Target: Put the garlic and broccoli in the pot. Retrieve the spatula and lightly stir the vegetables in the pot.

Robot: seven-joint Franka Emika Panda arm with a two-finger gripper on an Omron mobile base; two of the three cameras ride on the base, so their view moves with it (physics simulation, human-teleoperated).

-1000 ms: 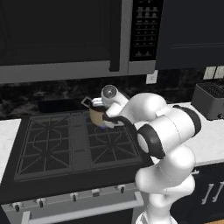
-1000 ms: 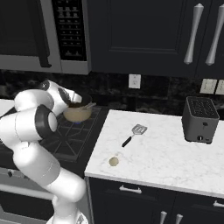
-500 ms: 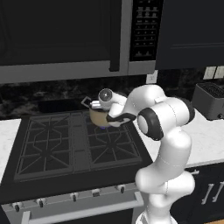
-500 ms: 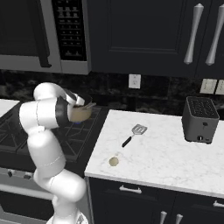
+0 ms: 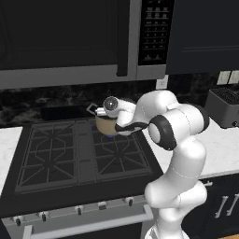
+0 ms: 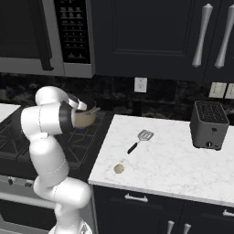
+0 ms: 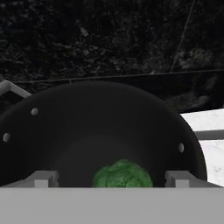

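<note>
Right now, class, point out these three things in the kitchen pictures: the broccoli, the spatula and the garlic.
broccoli (image 7: 123, 174), hand view, on its green crown inside the pot.
spatula (image 6: 145, 135), right base view, on its slotted blade.
garlic (image 6: 119, 168), right base view, on the middle of the bulb.

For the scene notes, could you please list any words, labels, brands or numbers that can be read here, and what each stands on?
No text can be read in these pictures.
Microwave control panel: rows of small pale marks, too small and blurred to read.
Toaster: no label that shows.
Pot, spatula, stove knobs: no markings that show.
</note>
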